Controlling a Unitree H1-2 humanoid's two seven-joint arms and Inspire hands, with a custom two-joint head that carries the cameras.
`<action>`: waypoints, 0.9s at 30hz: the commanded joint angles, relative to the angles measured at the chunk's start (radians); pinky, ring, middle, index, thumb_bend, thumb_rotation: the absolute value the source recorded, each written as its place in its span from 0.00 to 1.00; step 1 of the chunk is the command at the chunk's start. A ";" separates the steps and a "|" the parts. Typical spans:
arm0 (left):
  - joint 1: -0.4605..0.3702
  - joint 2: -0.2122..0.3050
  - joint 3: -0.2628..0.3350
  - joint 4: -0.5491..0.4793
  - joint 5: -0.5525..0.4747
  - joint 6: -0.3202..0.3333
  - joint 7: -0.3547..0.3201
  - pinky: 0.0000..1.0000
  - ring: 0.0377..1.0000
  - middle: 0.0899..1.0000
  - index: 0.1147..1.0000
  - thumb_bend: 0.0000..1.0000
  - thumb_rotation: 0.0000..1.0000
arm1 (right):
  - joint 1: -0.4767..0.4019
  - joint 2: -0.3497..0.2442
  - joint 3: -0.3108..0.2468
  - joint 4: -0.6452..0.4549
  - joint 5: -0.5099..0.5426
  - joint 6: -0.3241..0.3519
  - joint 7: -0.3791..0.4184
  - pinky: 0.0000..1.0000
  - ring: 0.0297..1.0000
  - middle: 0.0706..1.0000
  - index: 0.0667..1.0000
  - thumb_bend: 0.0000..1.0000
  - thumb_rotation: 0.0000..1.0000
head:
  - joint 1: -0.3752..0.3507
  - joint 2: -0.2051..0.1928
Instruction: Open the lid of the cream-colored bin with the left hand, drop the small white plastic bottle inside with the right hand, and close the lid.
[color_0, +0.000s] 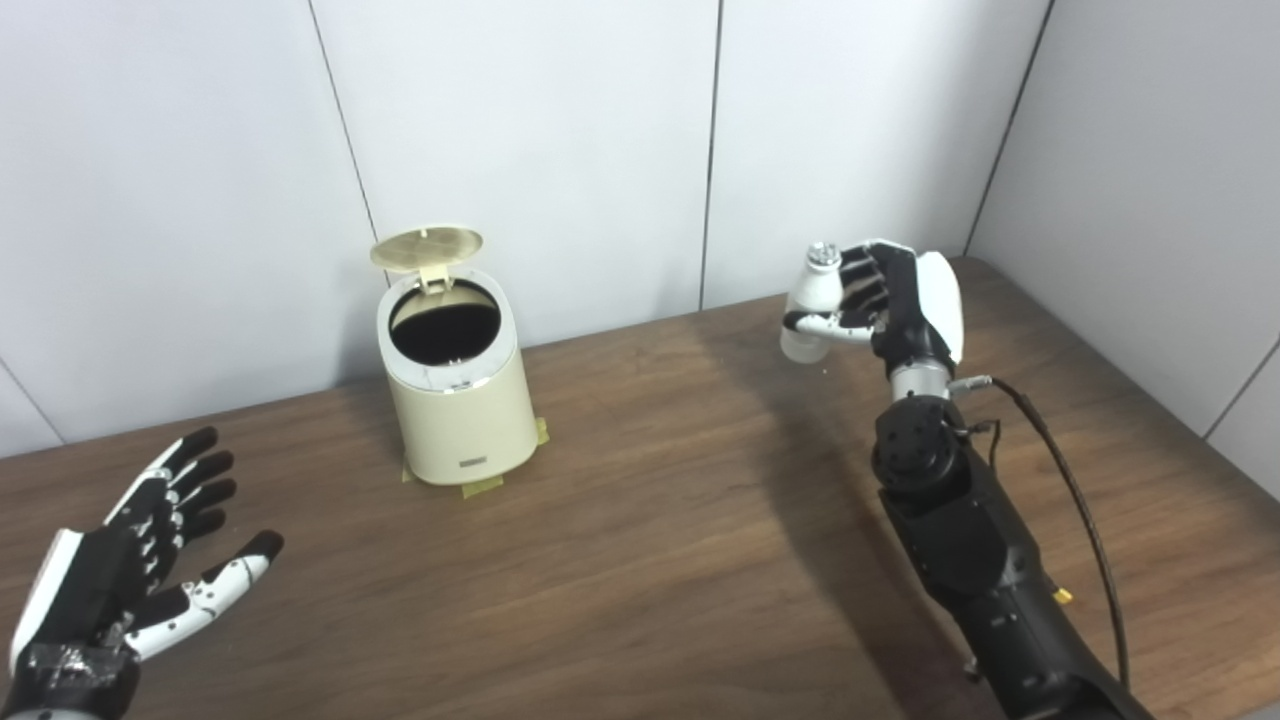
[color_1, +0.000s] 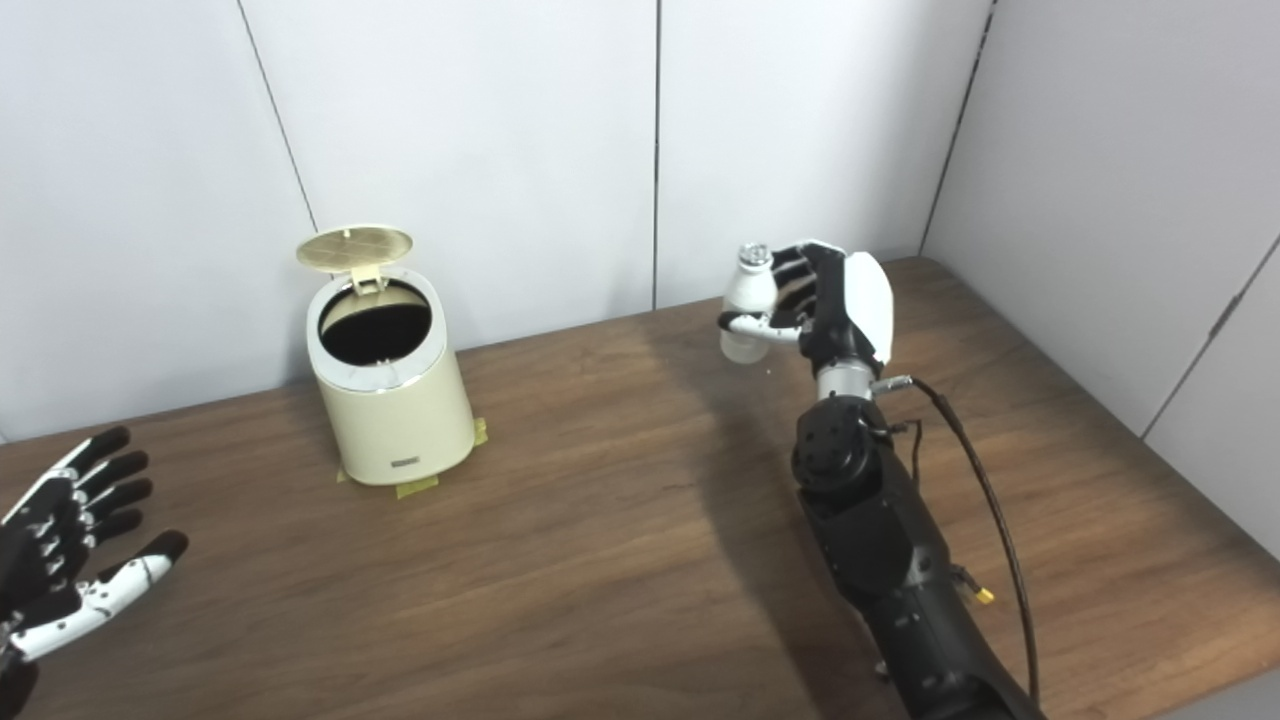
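Left hand (color_0: 130, 570) at lower left, palm facing right, fingers spread, holding nothing | right hand (color_0: 895, 295) raised at right of center, fingers wrapped around small white plastic bottle (color_0: 812, 305) above the wooden table (color_0: 650, 520) | cream-colored bin (color_0: 455, 385) at left of center, lid (color_0: 427, 248) standing open, bare tabletop between bin and bottle

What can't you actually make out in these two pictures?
- Inside of the cream bin: only blackness below the open lid, both views.
- Small white bottle: the right hand covers its far side; any label is too small to read.
- Left hand: its wrist is cut off by the right eye view's left edge.
- Bin's front badge: too small.
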 joint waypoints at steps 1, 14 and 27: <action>-0.025 -0.002 0.000 -0.036 0.025 -0.001 -0.002 0.91 0.87 0.89 0.96 0.53 0.00 | -0.035 -0.017 0.006 -0.065 -0.038 -0.038 0.001 0.35 0.38 0.44 0.47 0.52 0.00 | 0.018 0.005; 0.013 -0.022 -0.038 0.025 0.064 -0.002 0.033 0.86 0.82 0.84 0.92 0.69 0.09 | -0.050 0.038 0.059 -0.293 -0.047 -0.029 0.129 0.43 0.45 0.45 0.44 0.52 0.00 | 0.159 0.012; 0.030 -0.026 -0.080 0.074 0.056 -0.048 0.083 0.80 0.80 0.82 0.89 0.74 0.20 | -0.128 0.194 0.142 -0.337 -0.048 -0.065 0.216 0.36 0.41 0.46 0.44 0.52 0.00 | 0.251 -0.006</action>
